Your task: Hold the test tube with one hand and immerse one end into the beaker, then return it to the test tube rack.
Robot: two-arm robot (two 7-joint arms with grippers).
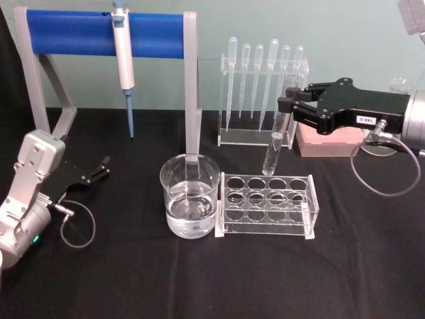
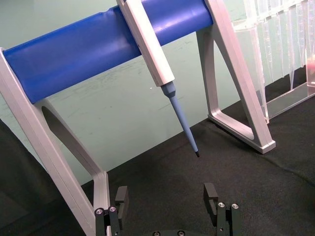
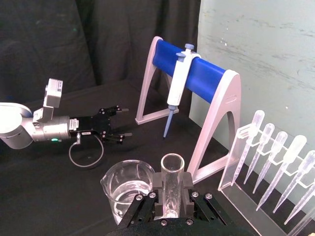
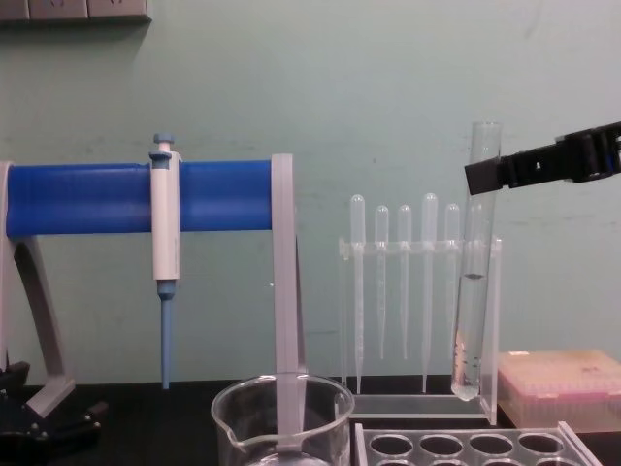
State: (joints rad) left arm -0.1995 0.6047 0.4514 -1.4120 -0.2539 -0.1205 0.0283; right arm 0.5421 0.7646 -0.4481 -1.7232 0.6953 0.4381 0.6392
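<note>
My right gripper is shut on the upper part of the test tube, holding it upright. In the chest view the test tube hangs with its round bottom above the back of the clear rack. The right gripper clamps it just below the rim. The beaker, with clear liquid in it, stands left of the rack, apart from the tube. The right wrist view looks down on the tube's open rim between the jaws, with the beaker beside it. My left gripper rests open at the far left.
A blue-barred stand with a hanging pipettor fills the back left. A pipette holder and a pink box stand behind the rack. The left wrist view shows the left gripper facing the hanging pipettor.
</note>
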